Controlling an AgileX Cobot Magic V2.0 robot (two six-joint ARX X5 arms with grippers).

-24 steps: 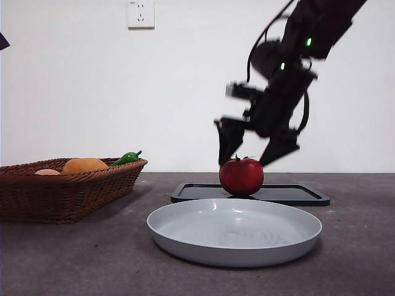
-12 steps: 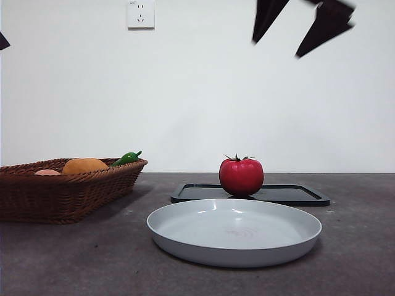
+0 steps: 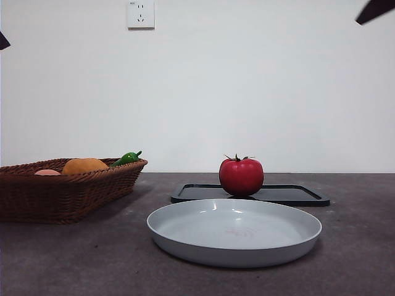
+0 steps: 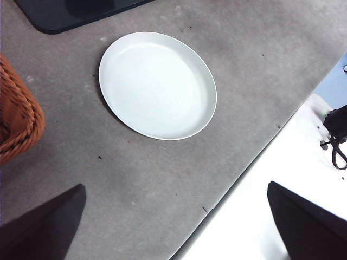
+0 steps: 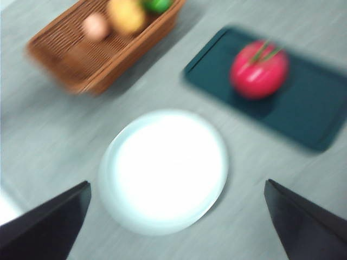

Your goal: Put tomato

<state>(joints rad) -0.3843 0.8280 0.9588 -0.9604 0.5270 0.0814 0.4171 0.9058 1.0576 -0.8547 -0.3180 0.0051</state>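
High above the tabletop [image 3: 74, 259], at the top right corner of the front view, only a black tip of the right claw [image 5: 173, 219] is seen; half a second ago its two jaws were spread at the top of the picture, and a second ago they were set either side of the tomato [image 3: 241, 176]. The tomato has not been shifted between those pictures. In the right wrist view the jaws are held wide apart with nothing between them, and the tomato is seen well away from this claw, far below it on the black tray [image 3: 296, 194]. That view is blurred.

The tomato is shown upright on the tray, glossy, round and red, with a dark green spiky calyx on top. The grey plate [image 3: 185, 237] is seen between the claw and the tray, apart from the tomato. A wicker basket [image 3: 62, 197] holding an orange fruit [image 3: 84, 165] and a green pepper [image 3: 127, 158] is placed well to the side.

The left claw [image 4: 176, 225] is held wide and bare above the tabletop, with the plate beyond its jaws.
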